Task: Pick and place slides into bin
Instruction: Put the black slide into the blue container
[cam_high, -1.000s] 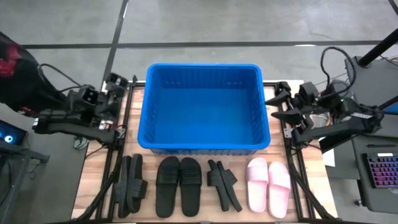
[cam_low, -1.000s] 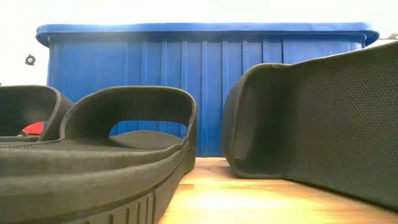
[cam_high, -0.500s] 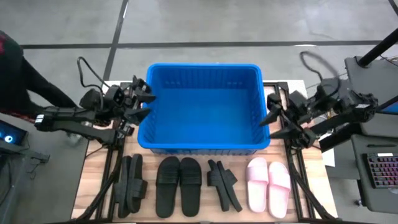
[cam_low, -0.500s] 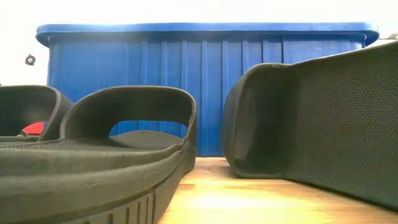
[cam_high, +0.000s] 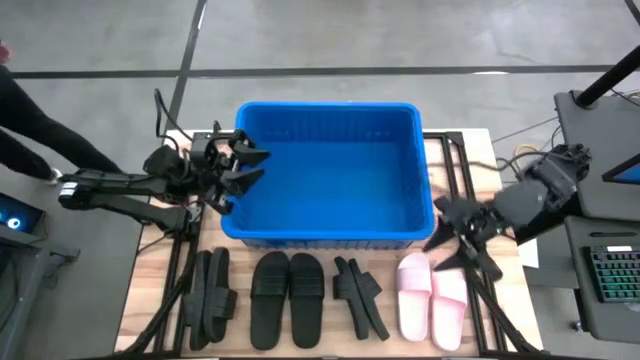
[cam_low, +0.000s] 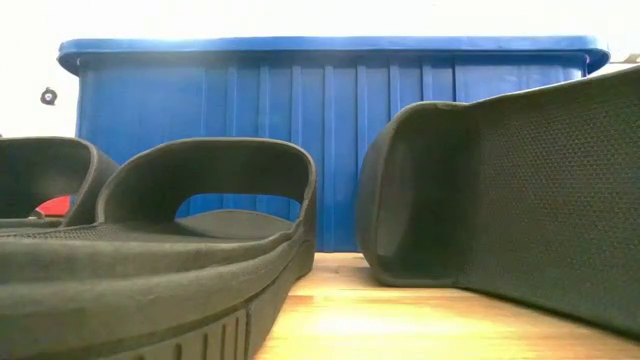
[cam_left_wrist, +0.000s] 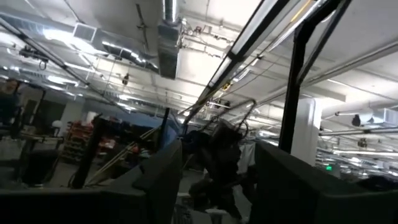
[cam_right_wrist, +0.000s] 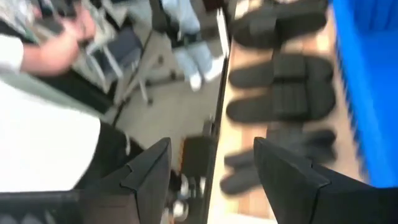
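Note:
The blue bin (cam_high: 330, 170) stands at the table's middle; the low view shows its ribbed near wall (cam_low: 330, 140). Along the near edge lie three black pairs of slides, at the left (cam_high: 210, 297), middle (cam_high: 287, 298) and right (cam_high: 360, 296), and one pale pink pair (cam_high: 432, 298). The left and right black pairs lie on their sides. My left gripper (cam_high: 252, 166) is open and empty over the bin's left rim. My right gripper (cam_high: 442, 236) is open and empty, just beyond the pink pair's far ends, by the bin's near right corner.
The right wrist view looks along the row of black slides (cam_right_wrist: 280, 93) beside the bin's wall (cam_right_wrist: 373, 81), with a person (cam_right_wrist: 50, 124) beyond the table's edge. A person's dark trouser legs show at the far left. A keyboard (cam_high: 615, 275) lies right of the table.
My left gripper has gone toward the table's right, from beside the bin to over its left rim. My right gripper has gone toward the near edge, from beside the bin's right wall to just beyond the pink slides. The slides and bin have not moved.

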